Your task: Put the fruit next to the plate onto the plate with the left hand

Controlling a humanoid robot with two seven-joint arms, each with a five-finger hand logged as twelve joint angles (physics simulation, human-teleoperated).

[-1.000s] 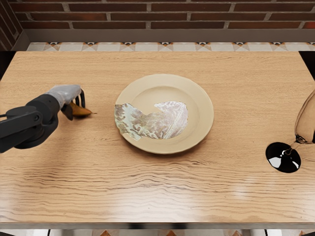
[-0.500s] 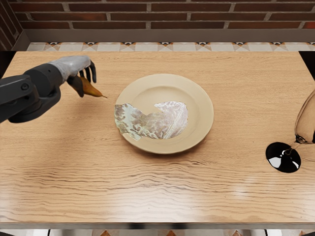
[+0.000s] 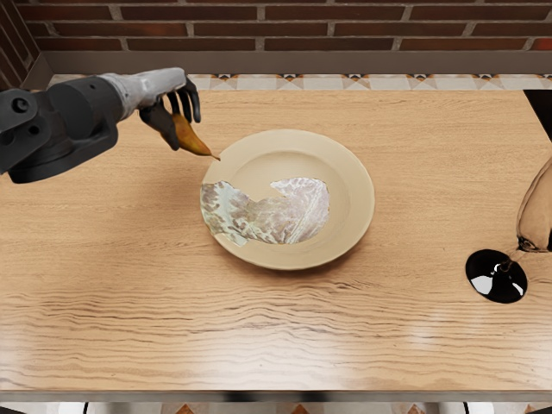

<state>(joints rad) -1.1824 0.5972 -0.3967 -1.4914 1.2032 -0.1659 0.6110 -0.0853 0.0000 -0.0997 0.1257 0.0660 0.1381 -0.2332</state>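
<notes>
Head view: left hand (image 3: 172, 108) grips fruit (image 3: 191, 138) beside plate (image 3: 354, 185) rim

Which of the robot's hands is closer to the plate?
Left. The left hand, gripping the fruit, is beside the plate, upper left; the right hand is not in view.

A plate (image 3: 358, 194) lies on the middle of the table (image 3: 259, 336). At its far left rim is the left hand (image 3: 168, 99), closed around the fruit (image 3: 191, 138), whose tip reaches the rim. A glass (image 3: 500, 272) stands at the right edge, well apart from the plate. A wall (image 3: 285, 26) runs behind the table.
</notes>
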